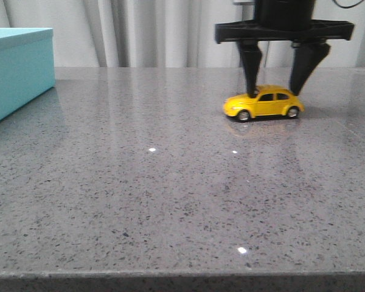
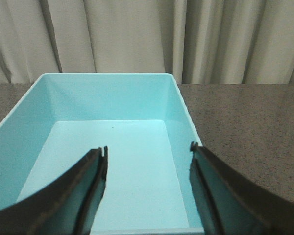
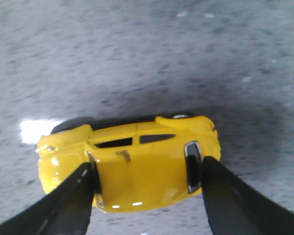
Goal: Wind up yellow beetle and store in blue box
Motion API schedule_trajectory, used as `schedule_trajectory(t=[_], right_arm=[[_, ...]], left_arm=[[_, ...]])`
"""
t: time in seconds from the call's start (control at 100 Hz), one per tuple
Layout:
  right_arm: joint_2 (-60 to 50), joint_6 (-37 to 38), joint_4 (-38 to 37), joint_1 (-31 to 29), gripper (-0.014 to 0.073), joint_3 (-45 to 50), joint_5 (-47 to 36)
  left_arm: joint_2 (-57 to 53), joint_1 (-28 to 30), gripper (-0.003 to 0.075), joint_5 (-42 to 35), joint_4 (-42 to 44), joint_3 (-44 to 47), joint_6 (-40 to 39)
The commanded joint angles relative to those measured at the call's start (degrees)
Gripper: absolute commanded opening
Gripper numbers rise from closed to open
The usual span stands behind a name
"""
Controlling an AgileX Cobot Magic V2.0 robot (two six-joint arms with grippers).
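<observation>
The yellow beetle (image 1: 264, 104) stands on its wheels on the grey stone table at the back right, nose to the left. My right gripper (image 1: 275, 91) is open and points down over it, one finger by the windscreen and one by the rear window. In the right wrist view the beetle (image 3: 132, 161) lies between the spread fingers of the gripper (image 3: 147, 166). The blue box (image 1: 18, 67) stands at the far left, lid off. My left gripper (image 2: 149, 149) is open and empty in front of the box, pointing nearly level toward it. It is out of the front view.
The speckled grey table (image 1: 170, 194) runs to a front edge at the bottom of the front view. Pale curtains (image 1: 152, 30) hang behind the table. The box is empty inside.
</observation>
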Motion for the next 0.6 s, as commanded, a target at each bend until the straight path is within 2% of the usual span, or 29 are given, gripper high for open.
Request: schedule_trajectory(t=[0.0,0.21,0.59], right_arm=[[-2.6,-1.2,-2.9,-2.6,0.0477,-1.5,2.7],[-2.8,-3.7,-3.1,-5.0,0.0477,-1.5,4.3],[-15.5,-6.5,-0.8,0.1,0.0477,-2.2,4.1]], left_arm=[[0.6,-0.4,0.0377,-4.1,0.0,-2.0,-0.1],[0.6,-0.4,0.0377,-4.1,0.0,-2.0,-0.1],[0.6,-0.4,0.0377,-4.9,-0.2,-2.0,-0.1]])
